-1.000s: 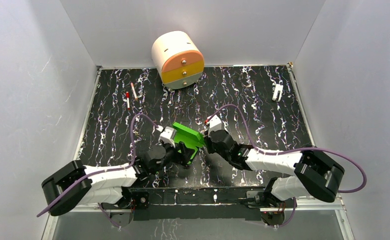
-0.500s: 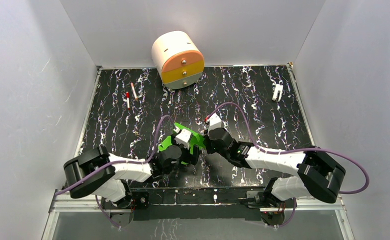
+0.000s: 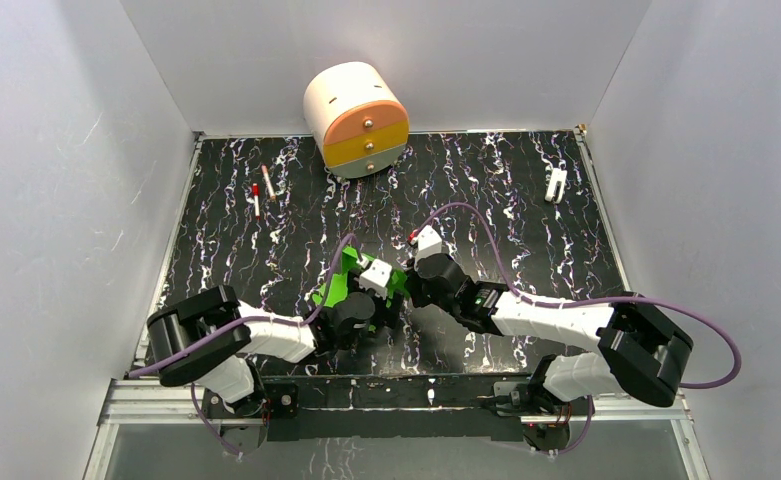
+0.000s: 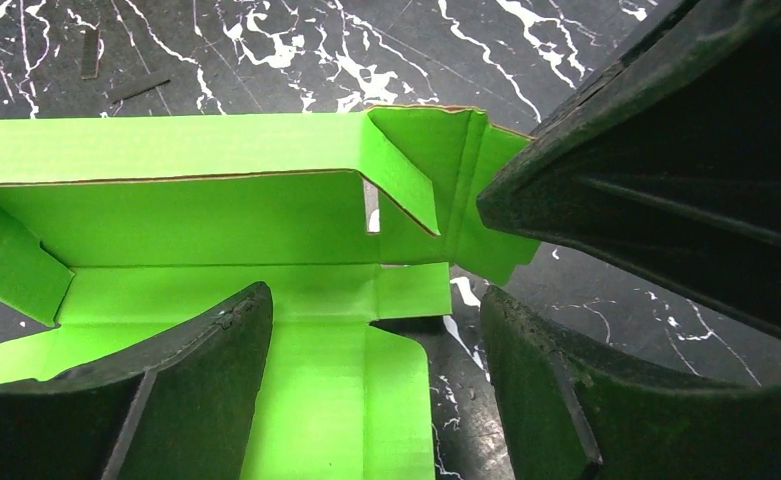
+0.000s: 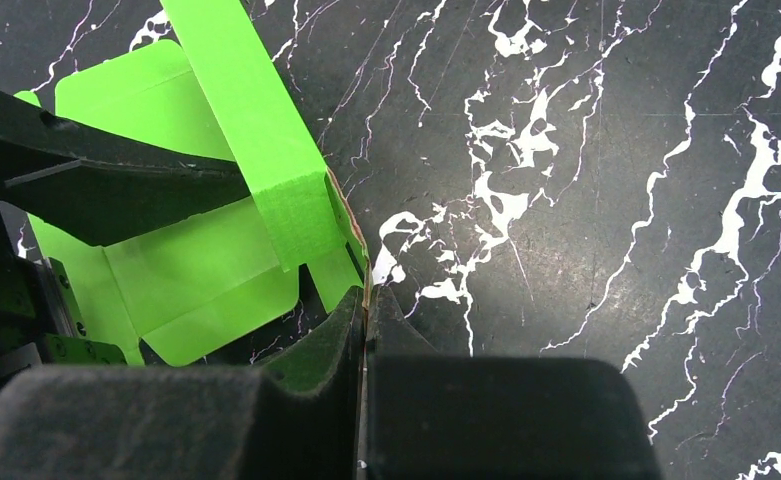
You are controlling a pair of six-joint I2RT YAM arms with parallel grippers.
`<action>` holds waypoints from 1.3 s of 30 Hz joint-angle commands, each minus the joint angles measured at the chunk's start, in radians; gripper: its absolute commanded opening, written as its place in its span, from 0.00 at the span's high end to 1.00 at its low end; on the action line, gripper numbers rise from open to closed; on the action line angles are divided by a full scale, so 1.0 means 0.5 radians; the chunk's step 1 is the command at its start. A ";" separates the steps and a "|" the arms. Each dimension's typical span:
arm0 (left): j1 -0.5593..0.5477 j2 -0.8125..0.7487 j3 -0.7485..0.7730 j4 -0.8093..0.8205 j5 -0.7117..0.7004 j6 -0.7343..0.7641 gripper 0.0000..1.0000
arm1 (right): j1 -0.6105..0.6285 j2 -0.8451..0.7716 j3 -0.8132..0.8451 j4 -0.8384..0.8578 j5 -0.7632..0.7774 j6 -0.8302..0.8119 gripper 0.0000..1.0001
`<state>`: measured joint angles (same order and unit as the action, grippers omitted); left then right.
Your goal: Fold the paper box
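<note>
Low centre of the top view: the left pincer (image 3: pixel 378 292) hangs spread over the paper box (image 3: pixel 328 293), a partly raised green sheet on the counter (image 3: pixel 486 200). Just right of it, the right pincer (image 3: pixel 409 283) pinches the card's edge between pressed-together fingers.

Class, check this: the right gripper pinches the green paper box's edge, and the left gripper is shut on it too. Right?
No: the left wrist view shows the left gripper open, jaws spread over the paper box. The right gripper does pinch its edge.
</note>
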<state>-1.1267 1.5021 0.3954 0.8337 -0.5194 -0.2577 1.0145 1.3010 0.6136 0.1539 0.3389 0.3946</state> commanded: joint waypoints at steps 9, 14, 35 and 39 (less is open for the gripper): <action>-0.054 0.115 0.151 -0.026 -0.268 0.094 0.36 | 0.011 -0.066 0.106 0.045 -0.059 0.030 1.00; -0.064 0.142 0.147 -0.042 -0.201 0.117 0.40 | 0.011 -0.085 0.103 0.037 -0.050 0.027 1.00; -0.070 -0.001 0.113 -0.093 -0.491 -0.011 0.68 | 0.014 -0.123 0.032 0.070 -0.093 -0.037 1.00; -0.061 -0.054 0.102 -0.114 -0.406 -0.086 0.69 | 0.015 -0.120 0.006 0.115 -0.109 -0.077 1.00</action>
<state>-1.1667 1.5269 0.4522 0.7891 -0.6949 -0.2554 1.0164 1.2751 0.6151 0.1581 0.2974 0.3843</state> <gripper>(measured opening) 0.316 0.074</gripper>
